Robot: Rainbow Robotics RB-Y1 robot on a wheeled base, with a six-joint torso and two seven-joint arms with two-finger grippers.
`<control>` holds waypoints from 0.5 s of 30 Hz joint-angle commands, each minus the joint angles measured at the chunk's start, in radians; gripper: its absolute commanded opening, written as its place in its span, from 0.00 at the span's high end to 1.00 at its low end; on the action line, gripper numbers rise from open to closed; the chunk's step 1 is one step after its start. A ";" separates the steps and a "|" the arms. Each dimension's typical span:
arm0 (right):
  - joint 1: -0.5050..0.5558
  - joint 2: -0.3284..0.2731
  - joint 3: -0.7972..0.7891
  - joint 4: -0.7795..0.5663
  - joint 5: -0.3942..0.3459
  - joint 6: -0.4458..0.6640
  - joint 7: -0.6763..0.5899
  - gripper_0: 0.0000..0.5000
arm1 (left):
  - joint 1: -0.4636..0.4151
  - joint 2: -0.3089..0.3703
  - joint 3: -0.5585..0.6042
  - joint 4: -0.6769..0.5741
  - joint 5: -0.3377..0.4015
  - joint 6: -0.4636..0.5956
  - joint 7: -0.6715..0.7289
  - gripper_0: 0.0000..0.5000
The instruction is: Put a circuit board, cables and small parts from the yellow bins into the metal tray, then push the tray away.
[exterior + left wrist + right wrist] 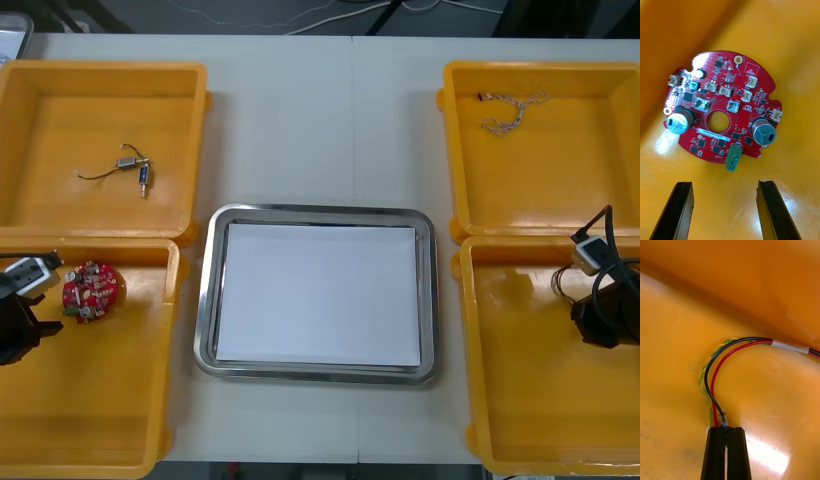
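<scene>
In the lower-left bin (100,420) our left gripper (725,183) stands open just short of the circuit board (720,112). In the lower-right bin (540,400) our right gripper (727,429) pinches the end of a cable (715,371). The centre tray (205,300) lies bare, so we judge all loading and the push remain.

Four yellow bins (60,120), two metal trays (205,300), one red circuit board (720,108). Three cables: twisted pale cable (512,112), thin black cable (95,175), red and black cable (706,378). Two small metal parts (128,162).
</scene>
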 commanded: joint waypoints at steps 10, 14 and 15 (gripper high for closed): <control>0.001 0.070 -0.198 -0.189 -0.030 0.327 0.035 1.00 | 0.030 -0.028 -0.050 -0.005 -0.045 -0.054 -0.184 0.01; 0.023 0.109 -0.253 -0.214 -0.040 0.393 0.041 1.00 | 0.030 -0.030 -0.064 -0.007 -0.056 -0.075 -0.184 0.01; 0.030 0.118 -0.270 -0.222 -0.044 0.410 0.041 1.00 | 0.029 -0.030 -0.072 -0.005 -0.061 -0.084 -0.184 0.02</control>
